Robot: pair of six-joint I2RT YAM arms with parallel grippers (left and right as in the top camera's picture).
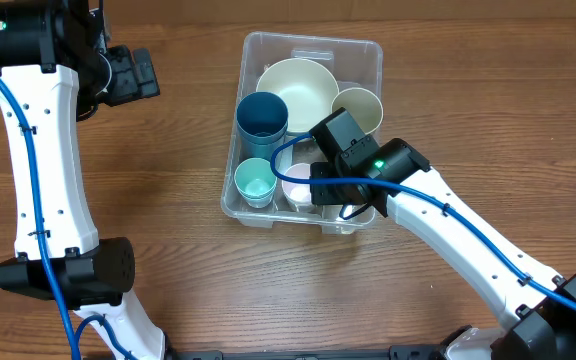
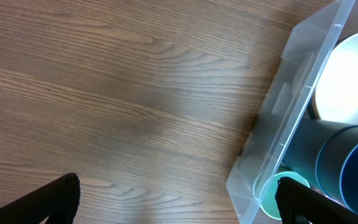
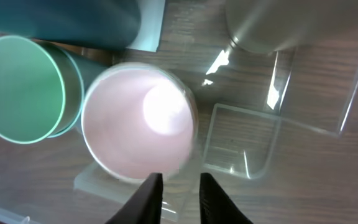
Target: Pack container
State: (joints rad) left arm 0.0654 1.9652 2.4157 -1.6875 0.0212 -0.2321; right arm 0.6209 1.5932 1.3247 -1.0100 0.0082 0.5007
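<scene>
Most of the packing looks done; the container [image 1: 368, 50] sits far centre; my right gripper [image 3: 179, 193] hangs over the pink cup [image 3: 135, 124] inside, fingers [image 3: 148, 198] barely parted, grip unclear; my left gripper [image 2: 176, 193] gapes idle, far left; next, I'd lift straight out.

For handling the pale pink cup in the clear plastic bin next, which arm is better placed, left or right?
Right, probably. The right hand is at the rim of the pale pink round cup inside the clear rectangular plastic bin; the left hand hangs open over the wooden table, outside it.
</scene>
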